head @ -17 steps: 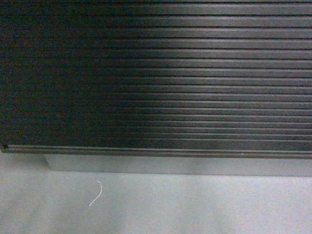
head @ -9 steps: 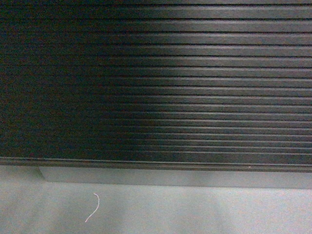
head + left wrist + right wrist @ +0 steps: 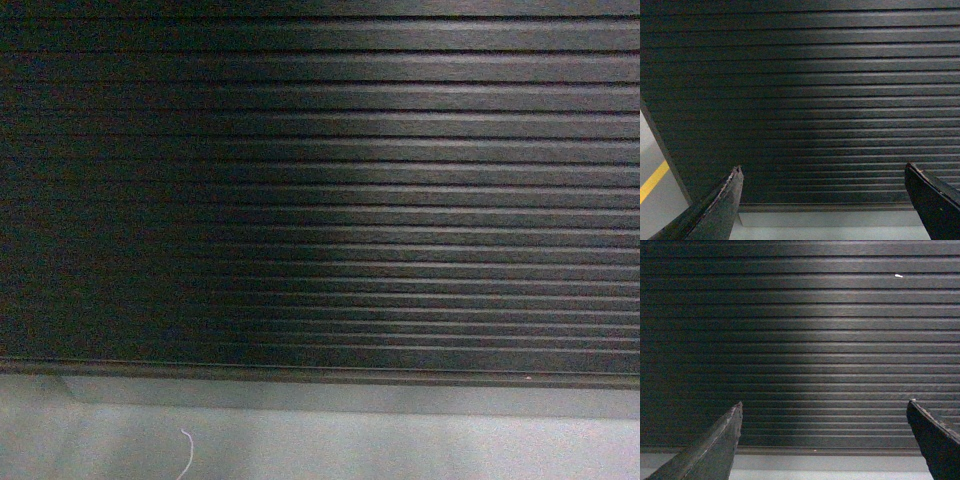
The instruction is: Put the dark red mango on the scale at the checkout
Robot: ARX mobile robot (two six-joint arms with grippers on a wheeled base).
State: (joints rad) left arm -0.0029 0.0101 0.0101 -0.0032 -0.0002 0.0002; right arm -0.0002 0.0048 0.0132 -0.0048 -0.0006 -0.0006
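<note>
Head view shows only the ribbed checkout (image 3: 320, 200) front; mango and scale are unseen. Your left gripper (image 3: 822, 200) and right gripper (image 3: 824, 440) are wide open, empty.

You find nothing to read here: no text, label, brand, number or sign shows in any of the three views. The ribbed front panel of the counter (image 3: 380, 200) carries no lettering that you can make out. The small white fleck (image 3: 898, 276) on one rib in the right wrist view is too small for you to tell whether it bears any writing, and the yellow stripe (image 3: 652, 182) on the floor in the left wrist view is plain.
</note>
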